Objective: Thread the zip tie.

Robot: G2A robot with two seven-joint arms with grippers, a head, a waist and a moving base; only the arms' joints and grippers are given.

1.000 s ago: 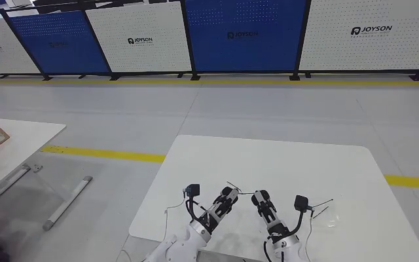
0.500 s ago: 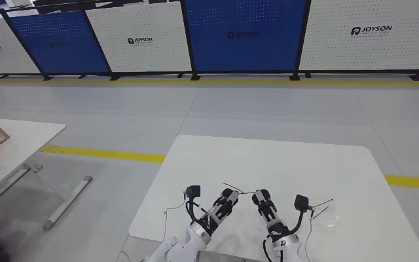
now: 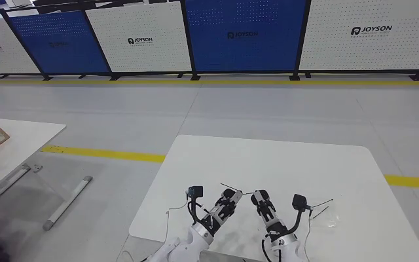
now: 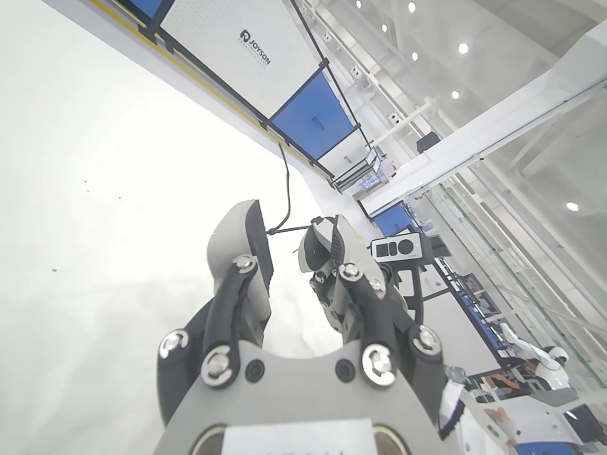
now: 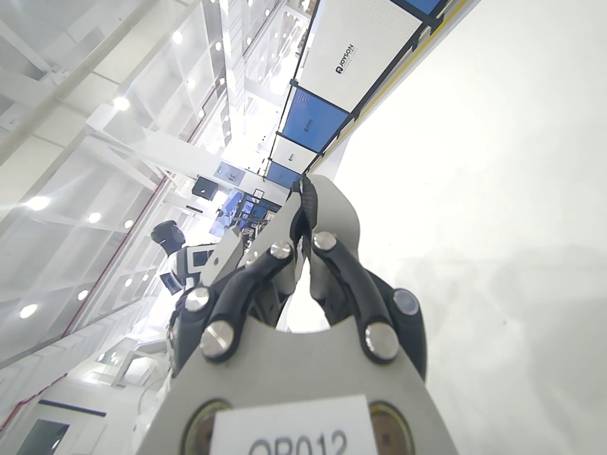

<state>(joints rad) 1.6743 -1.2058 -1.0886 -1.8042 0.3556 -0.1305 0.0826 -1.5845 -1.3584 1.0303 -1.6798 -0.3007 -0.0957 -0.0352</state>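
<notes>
A thin black zip tie [image 3: 236, 189] hangs in the air between my two grippers, low over the near part of the white table [image 3: 275, 157]. My right gripper [image 3: 259, 194] is shut on one end of it; in the right wrist view, black strap shows at the pinched tips [image 5: 303, 186]. My left gripper [image 3: 230, 194] stands open around the other part. In the left wrist view the zip tie [image 4: 286, 182] meets one ribbed pad [image 4: 260, 234] with a small knot, then curls away upward. A thin straight length crosses the gap toward the right gripper's tip [image 4: 312, 239].
More black zip ties [image 3: 321, 208] lie on the table beside the right arm, next to a clear bag [image 3: 329, 221]. The far half of the table is bare white. A second table's corner [image 3: 26, 134] stands off to the left.
Both grippers have eased slightly toward the table's near edge. The zip tie's free end has drifted a little to the left.
</notes>
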